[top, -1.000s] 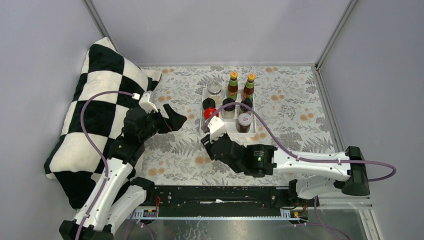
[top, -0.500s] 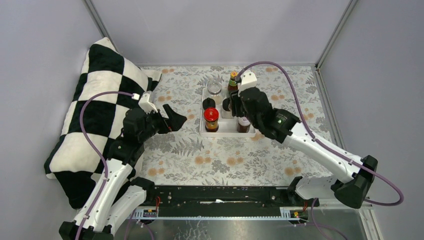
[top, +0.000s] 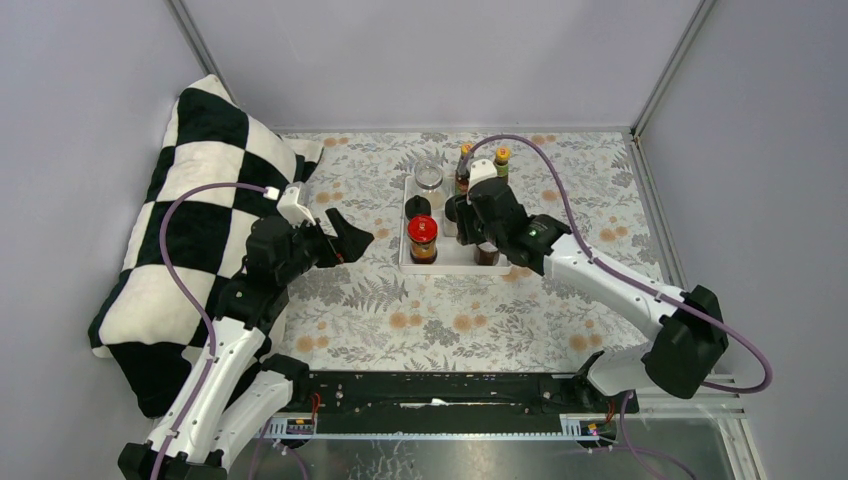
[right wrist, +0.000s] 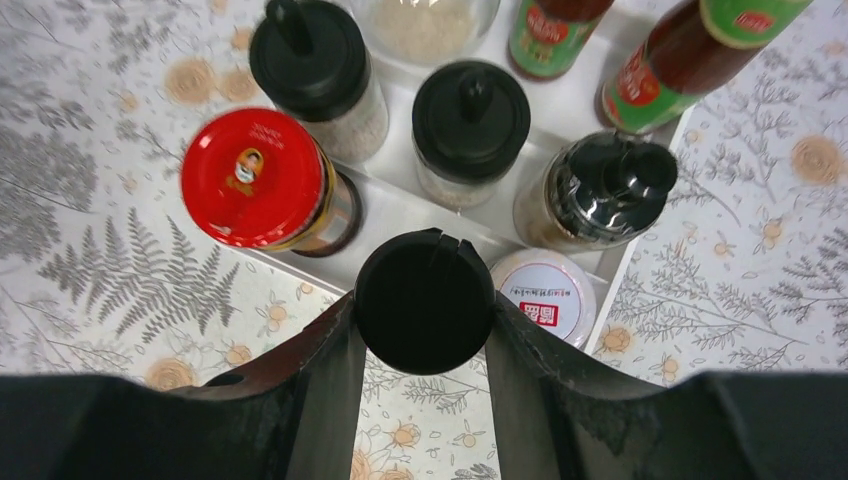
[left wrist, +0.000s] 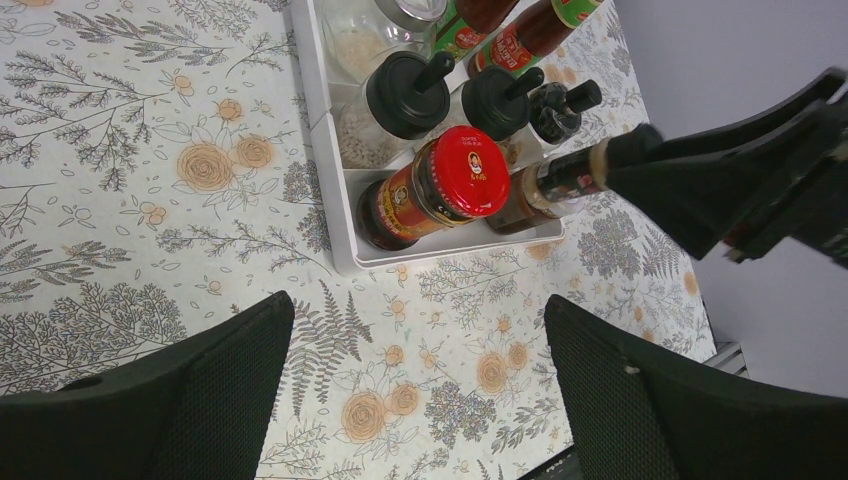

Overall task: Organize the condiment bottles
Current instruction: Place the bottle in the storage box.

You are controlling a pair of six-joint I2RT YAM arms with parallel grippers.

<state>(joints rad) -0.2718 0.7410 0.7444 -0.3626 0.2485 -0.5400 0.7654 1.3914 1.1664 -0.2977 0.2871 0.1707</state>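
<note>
Black-lid jar [right wrist: 424, 295] clamped in right gripper [right wrist: 424, 335], lower centre of frame, over front gap of tray [left wrist: 322, 150], between red-lid jar [right wrist: 252, 178] and white-lid jar [right wrist: 545, 295]. Risk: gap tight, so fingers [right wrist: 320, 380] may knock these two, or jar catches tray edge and tips. Left gripper [left wrist: 415, 345] wide apart, empty, left of tray, near pillow [top: 190, 200].
</note>
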